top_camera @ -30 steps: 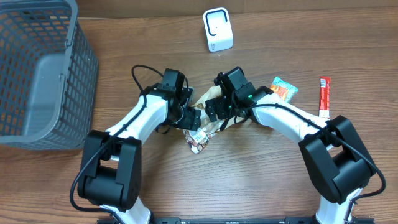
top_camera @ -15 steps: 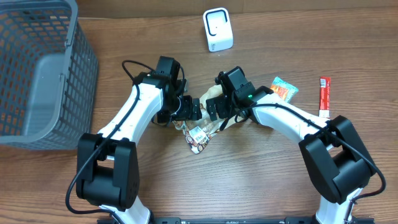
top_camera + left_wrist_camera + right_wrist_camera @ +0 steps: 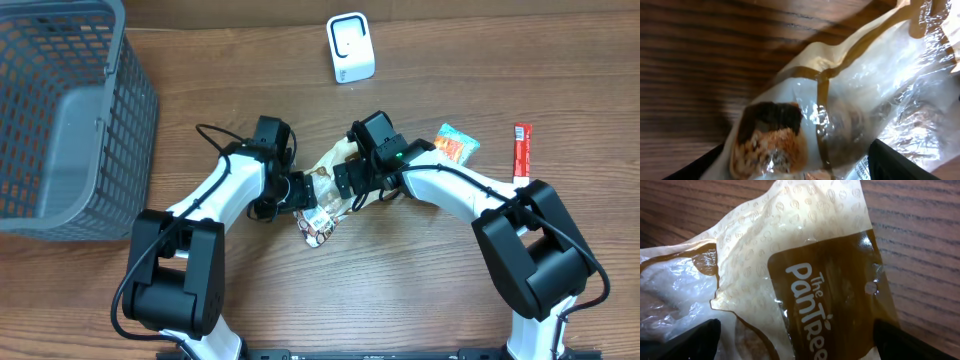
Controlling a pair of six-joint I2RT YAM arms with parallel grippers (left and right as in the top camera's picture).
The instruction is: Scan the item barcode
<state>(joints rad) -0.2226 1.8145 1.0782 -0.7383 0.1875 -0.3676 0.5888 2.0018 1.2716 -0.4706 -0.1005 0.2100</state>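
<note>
- left pincer point(image 3: 312, 190): still over the bread bag point(image 3: 322, 208), as it was half a second ago. Fingers sit astride the bag's clear middle and are narrowing. Cannot tell whether they pinch yet.
- right pincer point(image 3: 347, 180): arm barely moved. Jaws spread wide over the bag's flat tan header point(image 3: 805, 255), which lies on the table point(image 3: 420, 290) between the fingers.
- meaning, as a judgement: looks like the left taking a grip, right stays open while left closes. The bag is not lifted yet, so the scan has not started.
- task thing: the bag lies on the wood between the two pincers, touching both, with its lower end sticking out below the left pincer.
- bag contents: a brown crusted bread piece point(image 3: 767, 132) shows through the film just ahead of the left fingers. White label point(image 3: 320, 216) at the lower end is maybe the barcode, too small to read.
- just past the right pincer's outer side: orange-green packet point(image 3: 458, 143), then red sachet point(image 3: 521, 152), both loose on the table.
- beyond both pincers: white scanner point(image 3: 350, 47), upright and well apart from the bag.
- far off the left pincer's outer side: grey basket point(image 3: 135, 120), nothing visible inside.
</note>
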